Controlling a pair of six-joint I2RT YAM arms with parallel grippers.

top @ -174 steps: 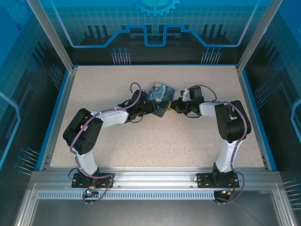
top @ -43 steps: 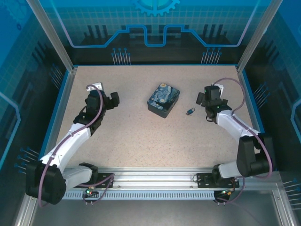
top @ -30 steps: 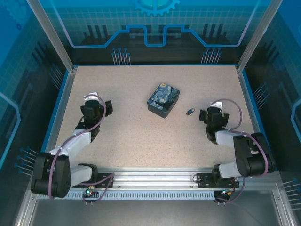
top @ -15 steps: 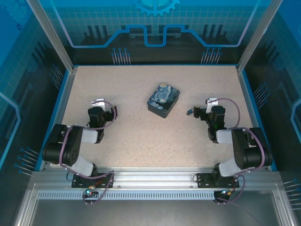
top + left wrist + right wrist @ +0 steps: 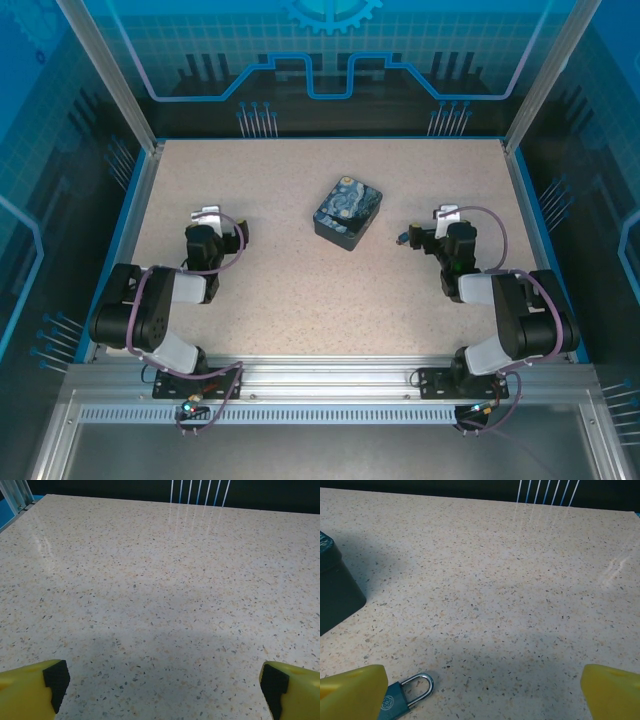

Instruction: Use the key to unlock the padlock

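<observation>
The padlock (image 5: pixel 402 697) is small and teal with a silver shackle. It lies flat on the speckled table, just inside my right gripper's left fingertip (image 5: pixel 355 690). From above, the padlock (image 5: pixel 404 238) sits right of a blue swirl-printed box (image 5: pixel 348 211). My right gripper (image 5: pixel 445 234) is low over the table, open, with bare table between its yellow fingers (image 5: pixel 485 687). My left gripper (image 5: pixel 214 236) is at the left side, open (image 5: pixel 165 682) and empty. The key is out of view.
The dark side of the box (image 5: pixel 335 587) stands at the left edge of the right wrist view. Blue rails (image 5: pixel 133 215) and glass walls enclose the table. Both arms are folded back near their bases.
Over the last second both arms folded back and their grippers turned toward the back wall. In the last half second almost nothing moved. The padlock and box stayed put.
</observation>
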